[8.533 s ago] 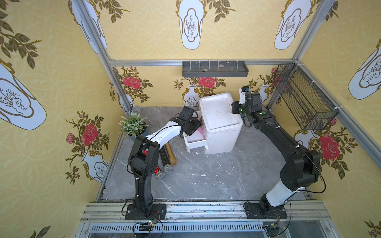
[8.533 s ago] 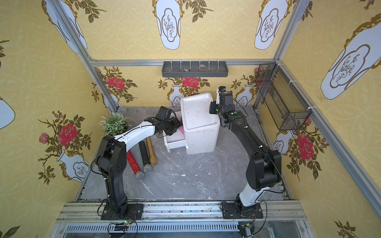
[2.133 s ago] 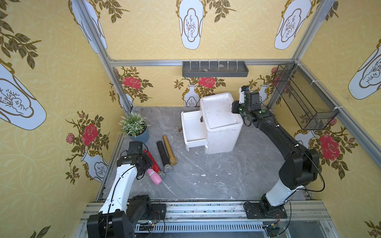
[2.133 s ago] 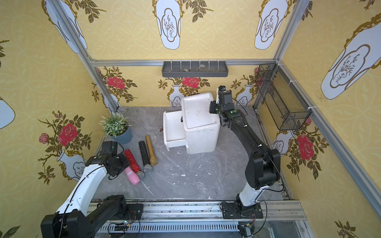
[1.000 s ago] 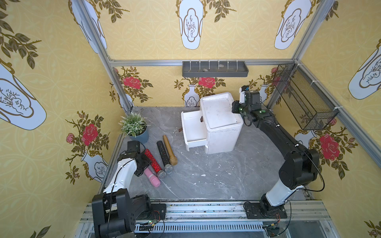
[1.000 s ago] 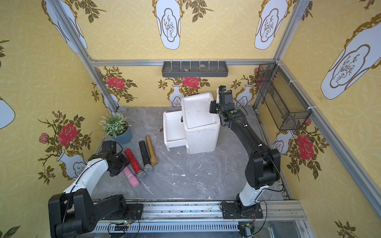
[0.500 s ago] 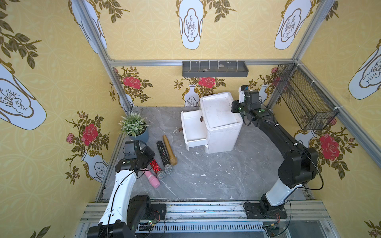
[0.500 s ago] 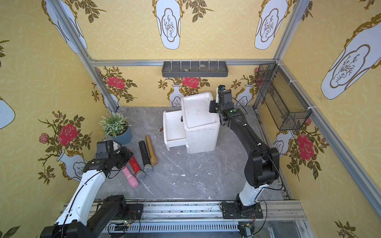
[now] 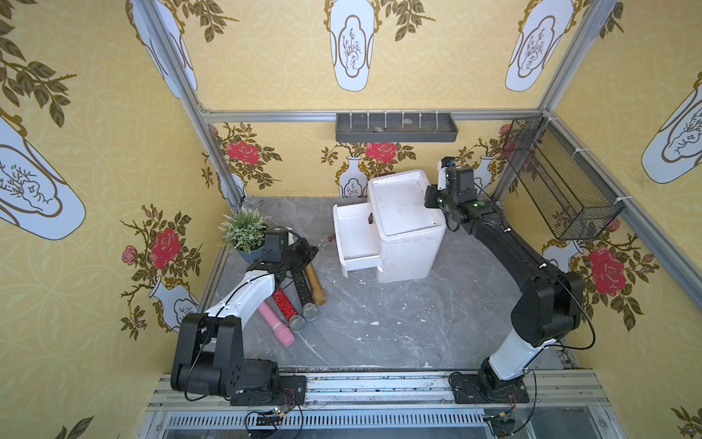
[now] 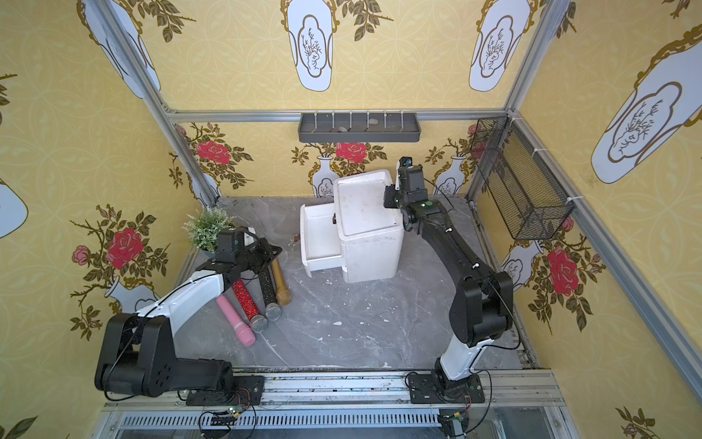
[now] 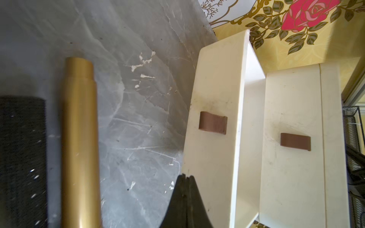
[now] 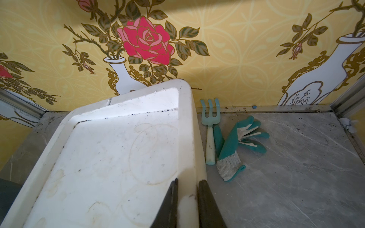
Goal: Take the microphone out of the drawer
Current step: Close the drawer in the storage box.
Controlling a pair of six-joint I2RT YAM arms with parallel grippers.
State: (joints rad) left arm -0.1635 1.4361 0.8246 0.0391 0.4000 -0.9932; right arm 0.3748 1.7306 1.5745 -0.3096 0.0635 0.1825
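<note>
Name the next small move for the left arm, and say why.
Probably move the left gripper forward to the drawer's front, to push the drawer closed: the gripper is shut and empty, the pink microphone already lies on the table beside three other microphones, and the open drawer looks empty.

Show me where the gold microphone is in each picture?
Top view: gold microphone lies on the floor, at the end of the microphone row nearest the open drawer.
Top view: same spot, nearest the drawer.
Left wrist: its gold handle close up, beside the black microphone.
Right wrist: not in it.
Shared landmark: white cabinet, in all four.
</note>
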